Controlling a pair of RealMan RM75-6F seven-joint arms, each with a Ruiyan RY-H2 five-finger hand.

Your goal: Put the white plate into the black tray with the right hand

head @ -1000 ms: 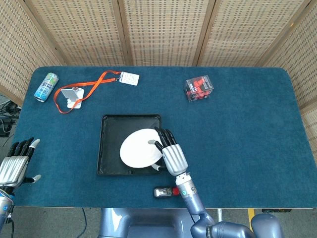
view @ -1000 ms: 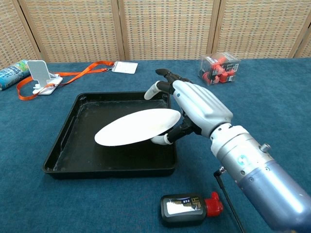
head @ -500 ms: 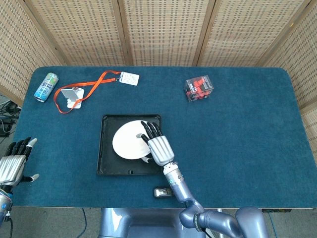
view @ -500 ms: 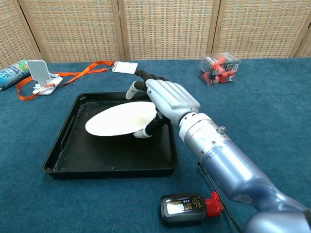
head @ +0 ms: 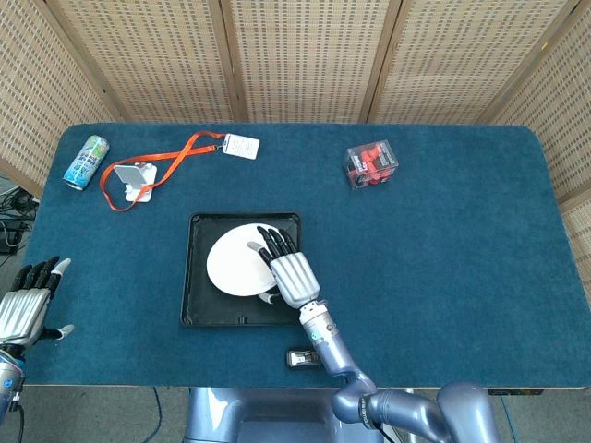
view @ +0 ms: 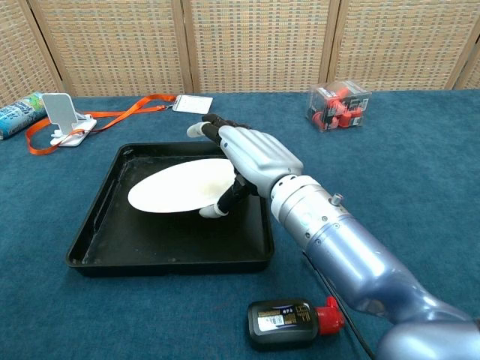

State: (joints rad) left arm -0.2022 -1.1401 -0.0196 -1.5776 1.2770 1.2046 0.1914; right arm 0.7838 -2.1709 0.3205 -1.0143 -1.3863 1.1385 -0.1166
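Observation:
The white plate [head: 233,264] [view: 180,187] hangs tilted just above the floor of the black tray [head: 196,300] [view: 150,251], over its middle. My right hand [head: 286,272] [view: 251,154] holds the plate by its right rim, fingers lying across the top and the thumb tucked underneath. My left hand [head: 26,305] hovers at the table's near left edge, fingers apart and holding nothing; the chest view does not show it.
A small black device with a red end [head: 303,357] [view: 289,321] lies in front of the tray. Further back are a clear box of red parts [head: 371,163] [view: 339,106], an orange lanyard with a badge [head: 185,152] [view: 127,112], a white phone stand [view: 61,116] and a can [head: 86,161].
My right hand has carried the plate left and further over the tray, from its right front corner to its middle, and brought it lower. The left hand barely moved.

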